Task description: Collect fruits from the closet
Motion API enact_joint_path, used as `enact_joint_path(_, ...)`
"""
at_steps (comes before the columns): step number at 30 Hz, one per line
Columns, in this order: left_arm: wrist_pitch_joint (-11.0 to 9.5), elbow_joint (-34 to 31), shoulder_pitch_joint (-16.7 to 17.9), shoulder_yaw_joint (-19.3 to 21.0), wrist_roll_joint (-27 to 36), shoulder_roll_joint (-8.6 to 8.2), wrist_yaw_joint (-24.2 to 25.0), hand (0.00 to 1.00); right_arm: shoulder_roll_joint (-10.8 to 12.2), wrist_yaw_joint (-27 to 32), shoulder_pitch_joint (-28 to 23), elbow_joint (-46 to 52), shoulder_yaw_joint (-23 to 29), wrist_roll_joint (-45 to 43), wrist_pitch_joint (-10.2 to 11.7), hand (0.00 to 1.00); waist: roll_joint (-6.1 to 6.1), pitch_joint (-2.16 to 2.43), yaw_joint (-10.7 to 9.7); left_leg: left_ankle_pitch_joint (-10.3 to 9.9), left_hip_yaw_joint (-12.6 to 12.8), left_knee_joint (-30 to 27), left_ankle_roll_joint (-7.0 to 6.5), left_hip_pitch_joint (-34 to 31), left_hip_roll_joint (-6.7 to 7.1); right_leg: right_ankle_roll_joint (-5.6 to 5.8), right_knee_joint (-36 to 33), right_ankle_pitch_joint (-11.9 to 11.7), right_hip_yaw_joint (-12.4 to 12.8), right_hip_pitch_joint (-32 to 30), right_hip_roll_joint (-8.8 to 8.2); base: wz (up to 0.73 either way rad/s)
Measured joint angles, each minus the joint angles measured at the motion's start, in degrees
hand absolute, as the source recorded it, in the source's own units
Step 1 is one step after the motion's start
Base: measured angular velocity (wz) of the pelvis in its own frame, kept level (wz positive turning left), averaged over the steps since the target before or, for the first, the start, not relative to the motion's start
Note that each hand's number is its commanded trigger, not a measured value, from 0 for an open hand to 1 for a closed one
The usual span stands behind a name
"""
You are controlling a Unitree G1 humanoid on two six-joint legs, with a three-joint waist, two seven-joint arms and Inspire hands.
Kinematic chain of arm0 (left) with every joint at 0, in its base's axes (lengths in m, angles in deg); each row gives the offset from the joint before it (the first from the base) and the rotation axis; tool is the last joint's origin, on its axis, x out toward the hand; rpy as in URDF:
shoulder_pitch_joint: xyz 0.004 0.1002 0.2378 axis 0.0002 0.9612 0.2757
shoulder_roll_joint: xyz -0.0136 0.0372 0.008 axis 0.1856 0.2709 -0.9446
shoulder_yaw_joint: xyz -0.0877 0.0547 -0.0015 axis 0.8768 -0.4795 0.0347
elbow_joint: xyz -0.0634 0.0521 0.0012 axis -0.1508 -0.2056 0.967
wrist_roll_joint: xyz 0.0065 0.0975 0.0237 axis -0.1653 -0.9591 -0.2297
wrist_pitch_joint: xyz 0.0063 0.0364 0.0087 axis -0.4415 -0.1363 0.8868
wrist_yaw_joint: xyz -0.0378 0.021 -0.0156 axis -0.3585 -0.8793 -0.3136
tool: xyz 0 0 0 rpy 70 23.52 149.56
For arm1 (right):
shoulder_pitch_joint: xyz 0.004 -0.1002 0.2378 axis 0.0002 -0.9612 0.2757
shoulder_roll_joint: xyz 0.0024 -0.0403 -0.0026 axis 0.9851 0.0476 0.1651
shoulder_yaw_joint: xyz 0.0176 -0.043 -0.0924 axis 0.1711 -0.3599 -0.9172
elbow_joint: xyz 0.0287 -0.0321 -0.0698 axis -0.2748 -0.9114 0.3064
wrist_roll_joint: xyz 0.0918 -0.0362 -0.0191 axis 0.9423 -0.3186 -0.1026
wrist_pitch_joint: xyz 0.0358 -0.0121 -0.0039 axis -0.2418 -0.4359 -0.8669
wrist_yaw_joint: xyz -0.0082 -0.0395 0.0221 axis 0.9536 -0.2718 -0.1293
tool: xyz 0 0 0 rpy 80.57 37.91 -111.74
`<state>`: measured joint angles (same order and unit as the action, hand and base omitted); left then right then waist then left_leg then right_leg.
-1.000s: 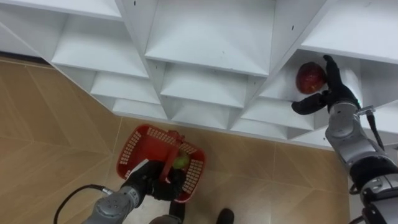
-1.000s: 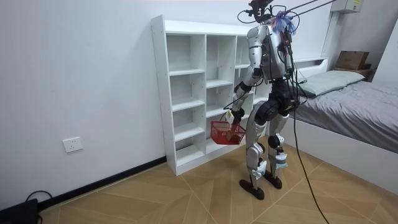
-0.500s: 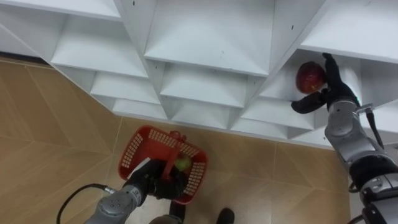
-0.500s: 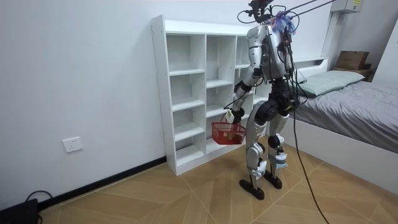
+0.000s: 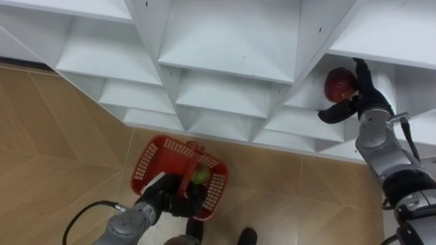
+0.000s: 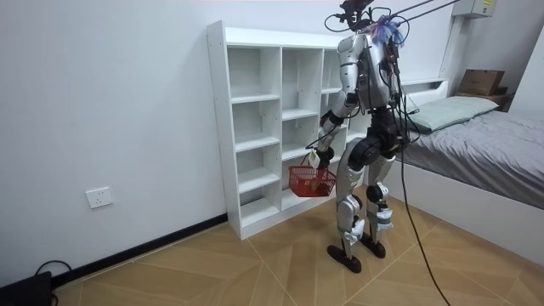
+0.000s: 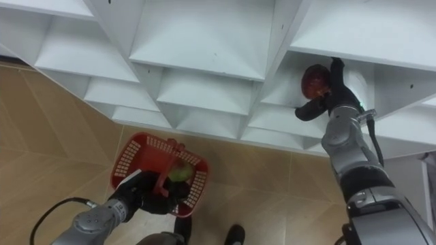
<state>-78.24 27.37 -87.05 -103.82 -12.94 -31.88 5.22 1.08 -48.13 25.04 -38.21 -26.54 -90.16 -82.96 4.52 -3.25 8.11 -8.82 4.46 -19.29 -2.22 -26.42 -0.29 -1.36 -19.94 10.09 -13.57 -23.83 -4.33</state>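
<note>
- Over the last 1 s almost nothing has shifted. The red basket [image 5: 145, 165] has swayed a touch toward 3 o'clock, and the right hand [image 5: 368, 102] stays at the same shelf.
- The closet [image 5: 231, 41], a white grid of open compartments, spans the top of the eye views from 9 to 3 o'clock. In the room view the robot stands upright facing it, with a bed [image 6: 484, 136] behind.
- The red basket hangs low at 7 o'clock over the floor. The left hand [image 5: 167, 201] is curled round its handle.
- The right hand reaches into the compartment at 2 o'clock. Its fingers are spread and fairly straight, running up the far right side of the fruit, while its thumb juts out beneath. It cups the fruit rather than clamps it.
- The red apple [image 5: 339, 83] sits on that shelf, at about 10 o'clock from the right palm, between fingers and thumb. It is round, so no long axis matters. The right hand is far the nearer one.
- 1 green fruit [image 5: 200, 176] already lies in the basket, toward its 3 o'clock side.
- Judged from this, closing the fingers toward 10 o'clock comes next.
</note>
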Motion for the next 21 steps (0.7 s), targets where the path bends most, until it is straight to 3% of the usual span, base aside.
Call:
enact_joint_path(2, 0.0, 0.0, 0.0, 0.1, 0.0, 0.0, 0.0, 1.0, 0.0, 0.0, 0.0, 0.1, 0.0, -0.3, -0.3, 0.0, 0.0, 0.0, 0.0, 0.0, 0.1, 0.0, 0.0, 0.0, 0.0, 0.0, 0.0, 0.0, 0.0, 0.0, 0.0, 0.0)
enact_joint_path(3, 0.0, 0.0, 0.0, 0.1, 0.0, 0.0, 0.0, 1.0, 0.0, 0.0, 0.0, 0.3, 0.0, -0.5, -0.3, 0.28, 0.0, 0.0, 0.0, 0.0, 0.1, 0.0, 0.0, 0.0, 0.0, 0.0, -0.1, 0.0, 0.1, 0.0, -0.01, 0.0)
enact_joint_path(4, 0.0, 0.0, 0.0, 0.1, 0.0, 0.0, 0.0, 1.0, 0.0, 0.0, 0.0, 0.4, 0.0, -0.5, -0.3, 0.38, 0.0, 0.0, 0.1, 0.0, 0.1, 0.0, 0.0, 0.1, 0.0, 0.0, -0.1, 0.0, 0.1, 0.0, -0.02, 0.0)
enact_joint_path(5, 0.0, 0.0, 0.0, 0.1, 0.0, -0.02, 0.0, 1.0, 0.0, 0.0, 0.0, 0.7, 0.0, -0.5, -0.3, 0.61, 0.0, 0.0, 0.1, 0.0, 0.1, 0.0, 0.0, 0.1, 0.0, 0.0, -0.2, 0.0, 0.1, 0.0, -0.03, 0.0)
enact_joint_path(8, 0.0, 0.3, 0.0, 0.0, 0.0, -0.03, 0.1, 1.0, 0.0, -0.1, 0.0, 1.2, 0.0, -0.5, -0.3, 1.0, 0.0, 0.0, 0.1, 0.0, 0.1, 0.0, -0.02, 0.2, 0.0, 0.0, -0.2, 0.0, 0.2, 0.0, -0.03, 0.0)
enact_joint_path(21, 0.0, 2.6, -0.8, 0.0, 0.0, -0.17, 0.3, 1.0, 0.0, -0.5, 0.6, 1.2, -1.0, -2.4, -0.1, 1.0, -0.35, -0.26, 0.1, 1.5, 0.1, 1.8, 0.25, 0.6, 0.09, -0.51, -0.7, -0.3, 0.0, -0.6, -0.16, 0.01)
